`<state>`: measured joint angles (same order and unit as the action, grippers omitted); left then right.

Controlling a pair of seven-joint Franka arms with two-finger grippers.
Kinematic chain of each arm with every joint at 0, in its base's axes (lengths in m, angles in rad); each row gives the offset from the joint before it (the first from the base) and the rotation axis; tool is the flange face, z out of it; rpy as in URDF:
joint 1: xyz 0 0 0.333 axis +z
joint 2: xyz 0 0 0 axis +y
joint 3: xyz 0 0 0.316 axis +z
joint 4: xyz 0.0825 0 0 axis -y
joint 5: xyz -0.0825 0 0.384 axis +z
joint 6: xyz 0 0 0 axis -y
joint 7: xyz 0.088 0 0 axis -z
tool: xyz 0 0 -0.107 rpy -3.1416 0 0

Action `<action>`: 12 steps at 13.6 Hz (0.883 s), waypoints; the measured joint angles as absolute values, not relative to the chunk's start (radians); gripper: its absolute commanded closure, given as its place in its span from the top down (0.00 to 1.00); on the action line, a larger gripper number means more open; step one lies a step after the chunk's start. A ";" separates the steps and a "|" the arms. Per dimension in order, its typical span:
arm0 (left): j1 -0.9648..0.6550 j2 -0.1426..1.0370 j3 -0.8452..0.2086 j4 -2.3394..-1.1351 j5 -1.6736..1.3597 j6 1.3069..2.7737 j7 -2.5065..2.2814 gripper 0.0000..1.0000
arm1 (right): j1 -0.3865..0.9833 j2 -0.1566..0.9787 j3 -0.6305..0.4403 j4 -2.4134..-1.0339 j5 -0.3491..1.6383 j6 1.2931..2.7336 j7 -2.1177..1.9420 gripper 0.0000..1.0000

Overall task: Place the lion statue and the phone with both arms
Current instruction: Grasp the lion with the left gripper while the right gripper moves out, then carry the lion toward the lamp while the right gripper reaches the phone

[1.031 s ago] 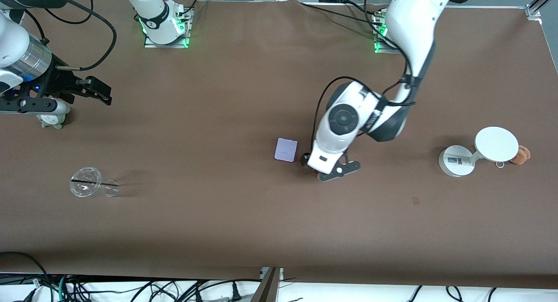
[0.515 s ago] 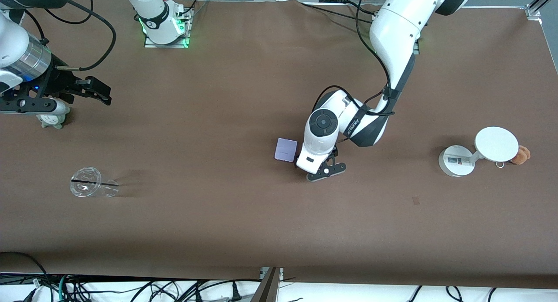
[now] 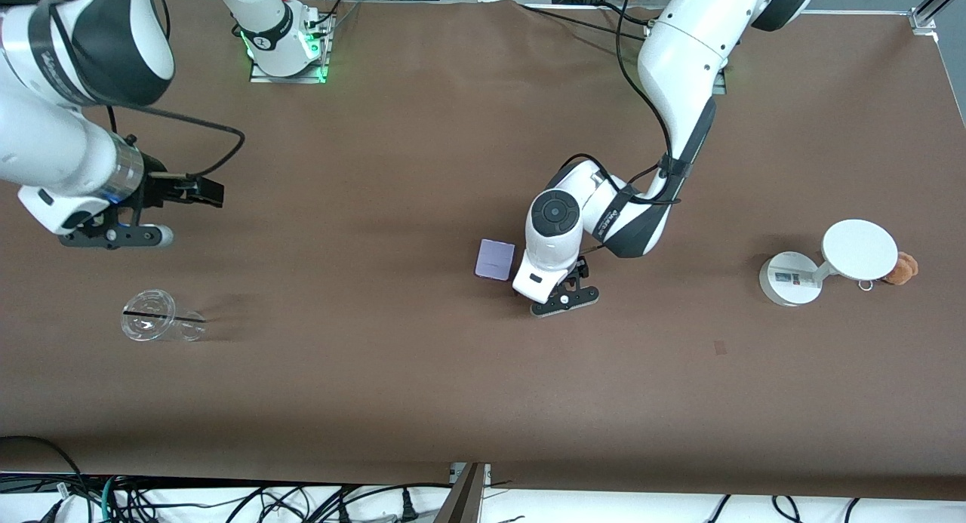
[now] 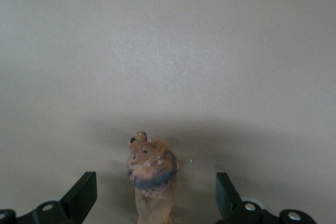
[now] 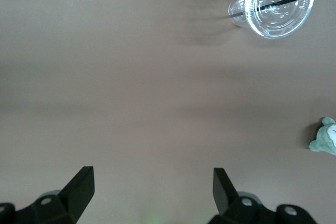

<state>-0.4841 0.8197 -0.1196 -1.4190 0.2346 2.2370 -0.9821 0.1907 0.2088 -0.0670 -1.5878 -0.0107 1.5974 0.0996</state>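
Observation:
The lion statue (image 4: 151, 174), a small brown figurine with a dark band, lies on the table between the open fingers of my left gripper (image 4: 155, 184), which do not touch it. In the front view my left gripper (image 3: 563, 297) is low over the table's middle and hides the statue. The pale lavender phone (image 3: 495, 259) lies flat just beside it, toward the right arm's end. My right gripper (image 3: 113, 236) is open and empty over bare table at the right arm's end; it also shows in the right wrist view (image 5: 152, 179).
A clear plastic cup (image 3: 155, 315) stands upright nearer the front camera than my right gripper, also in the right wrist view (image 5: 273, 3). A grey-green plush (image 5: 325, 137) shows there too. A white stand with disc (image 3: 789, 281) and an orange-brown plush (image 3: 902, 268) are at the left arm's end.
My left gripper has shifted a little toward the phone and settled round the statue. My right arm has swung off the grey-green plush toward the table's middle, and now hides it in the front view.

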 measured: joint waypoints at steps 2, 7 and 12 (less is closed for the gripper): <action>-0.484 0.822 -0.119 -1.419 0.235 2.242 -0.982 0.47 | 0.197 0.209 -0.065 -1.580 0.006 1.597 0.099 1.00; -0.483 0.823 -0.116 -1.419 0.236 2.244 -0.982 0.00 | 0.251 0.256 -0.061 -1.540 0.112 1.611 0.183 1.00; -0.471 0.821 -0.111 -1.412 0.236 2.246 -0.982 0.00 | 0.392 0.366 -0.055 -1.531 0.160 1.776 0.462 1.00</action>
<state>-0.4714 0.8208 -0.1111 -1.4117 0.2355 2.2457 -0.9822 0.3919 0.3665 -0.0554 -1.5313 0.1603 1.7760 0.4617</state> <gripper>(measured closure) 0.630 0.000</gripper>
